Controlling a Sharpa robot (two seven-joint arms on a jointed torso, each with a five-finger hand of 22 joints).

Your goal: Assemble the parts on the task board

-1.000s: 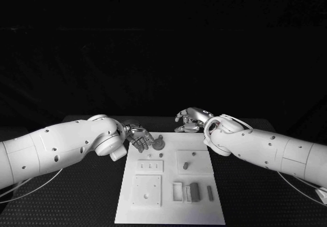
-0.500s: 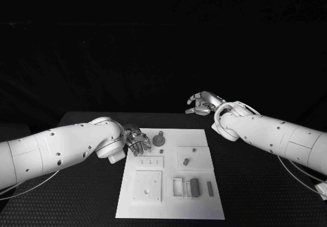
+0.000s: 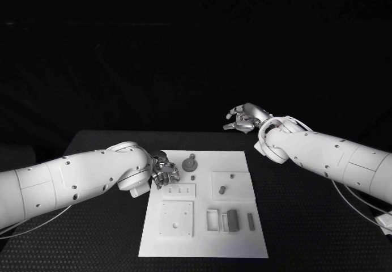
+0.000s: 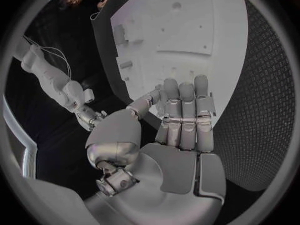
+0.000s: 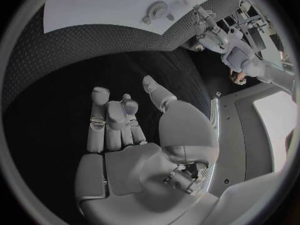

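The white task board (image 3: pixel 204 238) lies in the middle of the black table. On its far part stands a round grey part (image 3: pixel 190 165), with small grey parts (image 3: pixel 221 190) nearer and grey bars (image 3: pixel 232 220) by a white frame towards the front. My left hand (image 3: pixel 163 171) hovers at the board's left edge beside the round part, fingers straight and side by side (image 4: pixel 181 120), holding a small part between thumb and fingers. My right hand (image 3: pixel 245 119) is raised beyond the board's far right corner, fingers loosely bent (image 5: pixel 115 120) and empty. The right wrist view has the board (image 5: pixel 94 5) and the round part (image 5: pixel 156 7) far off.
White raised plates with holes (image 3: pixel 177 219) sit on the board's left half. Black table surface (image 3: pixel 310 226) runs along both sides of the board. My two white forearms reach in over the table's left and right sides.
My right hand has moved away from the board's far edge and to the right. My left hand has stayed at the board's left edge. The camera view has shifted.
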